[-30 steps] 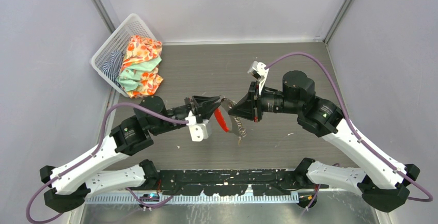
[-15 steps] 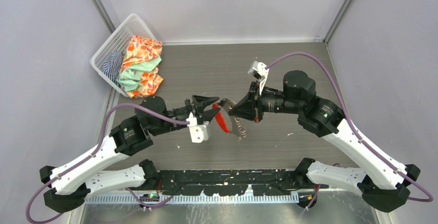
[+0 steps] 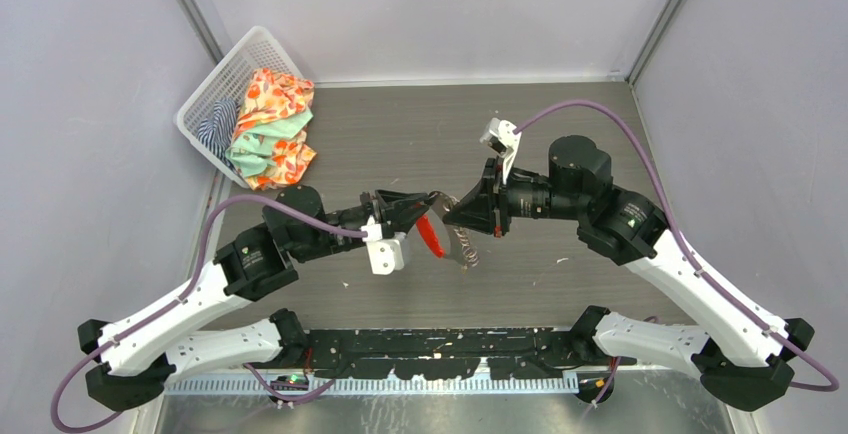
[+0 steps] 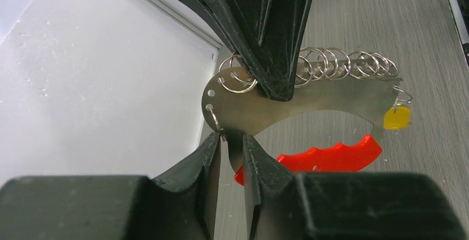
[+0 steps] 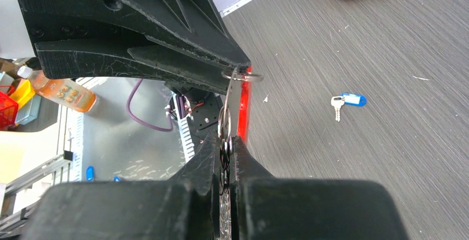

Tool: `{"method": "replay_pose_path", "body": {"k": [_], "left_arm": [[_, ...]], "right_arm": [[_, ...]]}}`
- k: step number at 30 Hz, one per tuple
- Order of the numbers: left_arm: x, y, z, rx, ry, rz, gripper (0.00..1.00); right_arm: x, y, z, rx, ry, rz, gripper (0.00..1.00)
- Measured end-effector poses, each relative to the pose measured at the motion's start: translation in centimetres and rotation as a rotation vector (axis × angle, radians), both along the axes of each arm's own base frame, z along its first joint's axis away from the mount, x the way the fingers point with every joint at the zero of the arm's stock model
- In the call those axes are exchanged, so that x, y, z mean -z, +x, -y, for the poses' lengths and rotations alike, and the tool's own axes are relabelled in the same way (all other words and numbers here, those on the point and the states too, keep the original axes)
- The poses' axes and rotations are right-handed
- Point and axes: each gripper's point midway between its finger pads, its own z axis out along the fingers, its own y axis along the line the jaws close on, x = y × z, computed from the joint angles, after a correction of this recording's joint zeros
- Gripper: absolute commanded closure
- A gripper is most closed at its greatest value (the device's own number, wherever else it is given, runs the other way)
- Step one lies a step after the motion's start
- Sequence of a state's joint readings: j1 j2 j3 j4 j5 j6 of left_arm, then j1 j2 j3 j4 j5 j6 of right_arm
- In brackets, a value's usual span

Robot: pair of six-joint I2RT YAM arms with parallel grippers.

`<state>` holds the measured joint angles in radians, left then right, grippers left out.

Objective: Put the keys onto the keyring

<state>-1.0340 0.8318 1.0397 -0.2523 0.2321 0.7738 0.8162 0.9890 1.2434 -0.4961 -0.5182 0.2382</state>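
The keyring [image 3: 452,239] is a curved metal plate [image 4: 309,99] with several wire rings and a red grip [image 4: 332,156], held in the air between the arms. My right gripper [image 3: 447,212] is shut on the plate and its rings, as the right wrist view [image 5: 225,143] shows. My left gripper [image 3: 428,201] has its fingers close around the plate's lower tip [image 4: 231,140], a small ring touching one finger. The yellow key head [image 4: 397,118] hangs from a ring at the plate's far end. The blue key [image 5: 347,101] lies on the table.
A white basket [image 3: 215,79] with coloured clothes [image 3: 270,124] stands at the back left corner. Grey walls enclose the dark wood-grain table [image 3: 400,134] on three sides.
My left gripper was nearly closed around the plate's tip, opened a little, then narrowed again. The right gripper has held still.
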Motion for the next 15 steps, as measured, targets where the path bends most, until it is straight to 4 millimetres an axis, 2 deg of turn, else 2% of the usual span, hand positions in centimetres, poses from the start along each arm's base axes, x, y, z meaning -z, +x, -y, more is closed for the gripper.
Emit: {"method": "replay_pose_path", "body": {"k": [15], "left_arm": [[0.21,0.06,0.11,-0.003,0.0,-0.021,0.79]], "right_arm": [[0.26,0.17,-0.12,0.001,-0.01,-0.004,0.99]]}}
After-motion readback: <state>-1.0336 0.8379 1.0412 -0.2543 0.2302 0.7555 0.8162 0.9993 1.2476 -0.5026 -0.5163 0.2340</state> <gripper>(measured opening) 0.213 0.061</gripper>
